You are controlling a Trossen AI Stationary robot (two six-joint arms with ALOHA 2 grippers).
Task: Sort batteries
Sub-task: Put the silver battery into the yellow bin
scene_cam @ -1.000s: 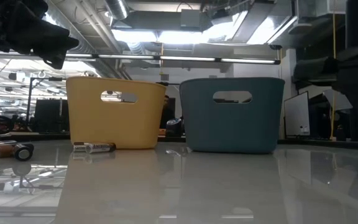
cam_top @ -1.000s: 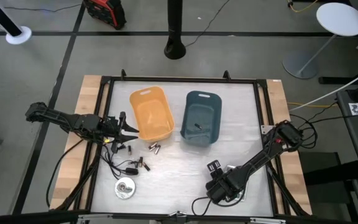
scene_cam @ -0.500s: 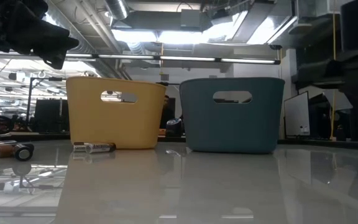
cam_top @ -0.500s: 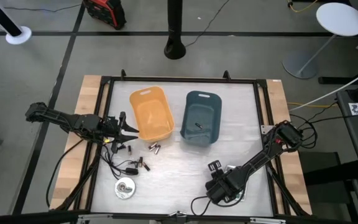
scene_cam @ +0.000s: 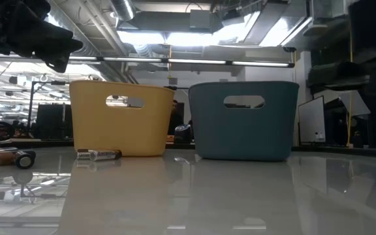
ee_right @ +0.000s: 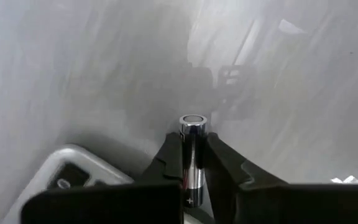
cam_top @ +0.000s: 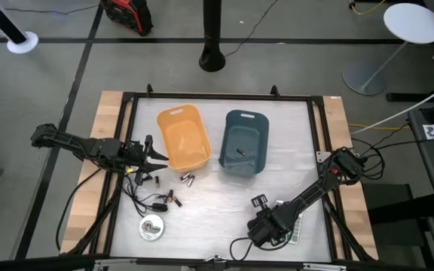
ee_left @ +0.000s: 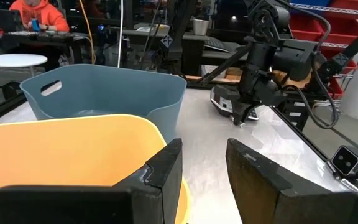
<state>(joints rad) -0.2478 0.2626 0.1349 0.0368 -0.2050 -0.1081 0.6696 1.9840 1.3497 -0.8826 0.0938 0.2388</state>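
Note:
My right gripper (cam_top: 264, 229) hangs low over the table's near right part, shut on a silvery battery (ee_right: 192, 124); a calculator (cam_top: 296, 228) lies beside it. Loose batteries lie on their sides near the yellow bin (cam_top: 182, 136): a silvery pair (cam_top: 187, 178) and dark ones (cam_top: 173, 197). One more battery (cam_top: 239, 151) lies in the blue bin (cam_top: 245, 141). My left gripper (cam_top: 157, 159) waits open at the yellow bin's left wall, nothing between its fingers (ee_left: 166, 168). My right gripper pinches the silvery battery's side (ee_right: 192, 158) between its two fingers. The battery lies along the fingers, and its shiny end cap (ee_right: 192, 121) sticks out past the fingertips toward the table. Whether that end touches the table I cannot tell.
A thin black cable (cam_top: 138, 197) and a round silver disc (cam_top: 151, 226) lie at the near left. The two bins stand side by side at the table's far middle. In the low view, batteries (scene_cam: 100, 154) lie before the yellow bin.
My right arm has shifted a little toward the table's left edge, uncovering the calculator beside it. The left arm and the loose batteries have kept still.

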